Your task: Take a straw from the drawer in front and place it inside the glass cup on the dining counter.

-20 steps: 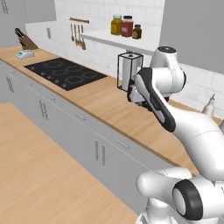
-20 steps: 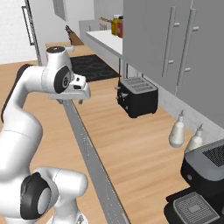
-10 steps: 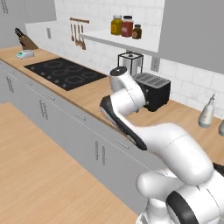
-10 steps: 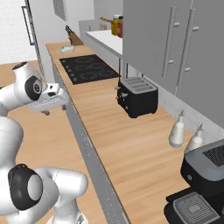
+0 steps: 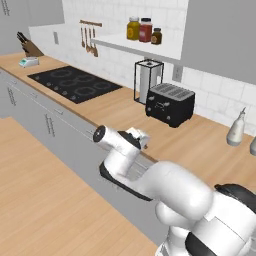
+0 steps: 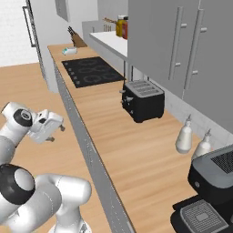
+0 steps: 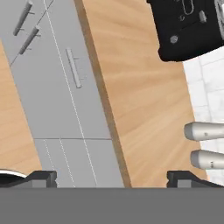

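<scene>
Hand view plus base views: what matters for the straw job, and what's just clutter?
Job:
- drawer, shut
- gripper, open, facing the drawer front

Lying about:
- toaster
- cooktop
- paper towel holder
- jars
- knife block
- bottles

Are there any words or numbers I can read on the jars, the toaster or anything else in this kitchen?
No readable text anywhere.
Jars on the shelf: coloured labels, too small and blurred to read.
Toaster: plain black, no brand or numbers showing.
Coffee machine: no markings visible.
Bottles by the wall: no labels.
Drawer front with its bar handle: plain grey, nothing written.
</scene>
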Controlling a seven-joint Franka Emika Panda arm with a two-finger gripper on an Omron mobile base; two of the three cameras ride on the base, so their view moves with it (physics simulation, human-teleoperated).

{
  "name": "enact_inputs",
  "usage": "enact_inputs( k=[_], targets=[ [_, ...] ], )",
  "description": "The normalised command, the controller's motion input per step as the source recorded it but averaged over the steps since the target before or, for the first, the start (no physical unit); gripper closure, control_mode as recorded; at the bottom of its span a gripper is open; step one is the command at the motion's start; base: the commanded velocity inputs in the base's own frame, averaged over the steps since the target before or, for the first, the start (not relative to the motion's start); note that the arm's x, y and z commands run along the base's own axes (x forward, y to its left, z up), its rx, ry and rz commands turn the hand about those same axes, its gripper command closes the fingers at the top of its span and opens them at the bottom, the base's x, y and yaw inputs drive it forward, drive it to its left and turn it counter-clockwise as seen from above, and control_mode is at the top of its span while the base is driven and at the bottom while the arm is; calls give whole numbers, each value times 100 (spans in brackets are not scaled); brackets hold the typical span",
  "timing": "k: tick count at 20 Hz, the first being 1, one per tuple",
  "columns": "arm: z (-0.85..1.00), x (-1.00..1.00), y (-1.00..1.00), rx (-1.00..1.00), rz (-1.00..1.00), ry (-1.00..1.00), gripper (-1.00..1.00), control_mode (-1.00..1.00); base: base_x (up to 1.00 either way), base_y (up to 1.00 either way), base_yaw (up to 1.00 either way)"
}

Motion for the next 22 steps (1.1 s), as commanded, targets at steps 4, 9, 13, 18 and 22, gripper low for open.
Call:
enact_inputs(
  k=[4, 9, 13, 18, 22],
  targets=[
    [-83, 4, 2, -38, 0, -1, -100, -100, 0, 0, 0],
    [-56, 21, 0, -32, 0, -1, -100, -100, 0, 0, 0],
    [-45, 51, 0, -26, -1, 0, -100, -100, 0, 0, 0],
    [-41, 52, 0, -23, -1, 0, -100, -100, 0, 0, 0],
    [-42, 50, 0, -16, 0, 0, -100, -100, 0, 0, 0]
  ],
)
